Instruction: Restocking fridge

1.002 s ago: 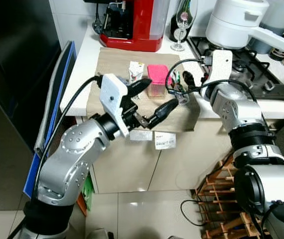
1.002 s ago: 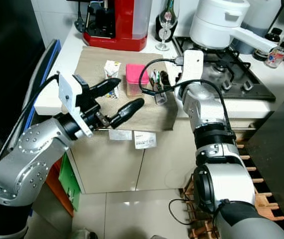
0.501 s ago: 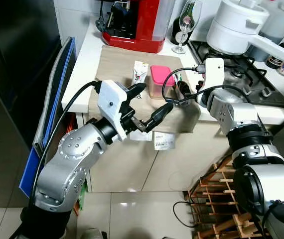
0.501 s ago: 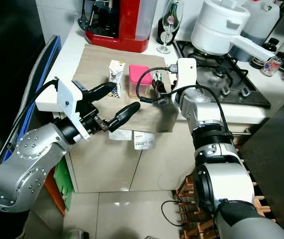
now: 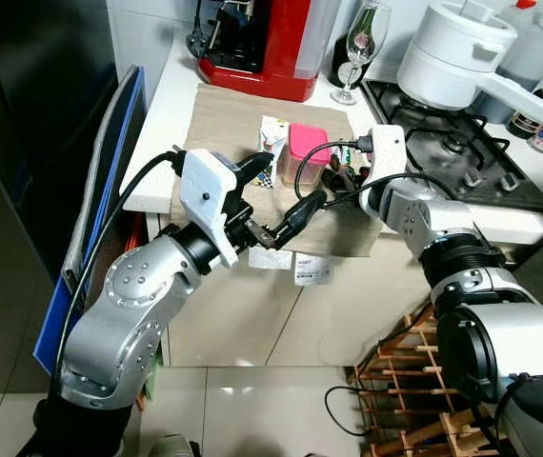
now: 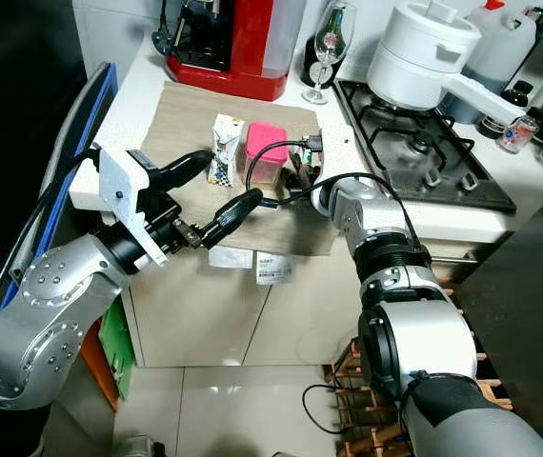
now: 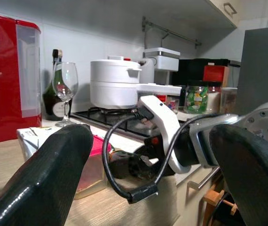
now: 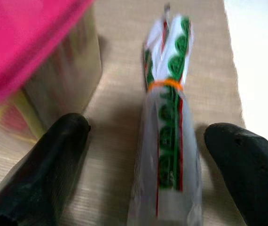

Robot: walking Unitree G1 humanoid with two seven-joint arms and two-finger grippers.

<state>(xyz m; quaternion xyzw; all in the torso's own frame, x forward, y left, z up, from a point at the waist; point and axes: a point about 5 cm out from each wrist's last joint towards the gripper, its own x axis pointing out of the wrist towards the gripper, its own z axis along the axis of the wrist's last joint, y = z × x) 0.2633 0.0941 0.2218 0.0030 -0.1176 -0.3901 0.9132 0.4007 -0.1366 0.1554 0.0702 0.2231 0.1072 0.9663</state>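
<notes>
One red coffee machine [image 5: 264, 43], one wine glass [image 5: 361, 38], one pink-lidded container [image 5: 302, 152], one carton [image 5: 271, 143], one white pot [image 5: 457, 52]

mat [image 5: 216, 119]: bare at left and back, room to pass | pink-lidded box [image 5: 305, 152] just beside carton [image 5: 271, 160], no gap between | bag [image 8: 169, 136] lies between spread right gripper [image 8: 148, 155] fingers, box close on one side | left gripper [image 5: 286, 186] fingers apart, over mat's front edge | wine glass [image 5: 362, 38], red machine [image 5: 267, 43] block the back

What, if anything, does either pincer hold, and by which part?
Nothing is held. The right pincer stands open astride the tied plastic packet on the mat, not closed on it. The left pincer is open and empty.
</notes>
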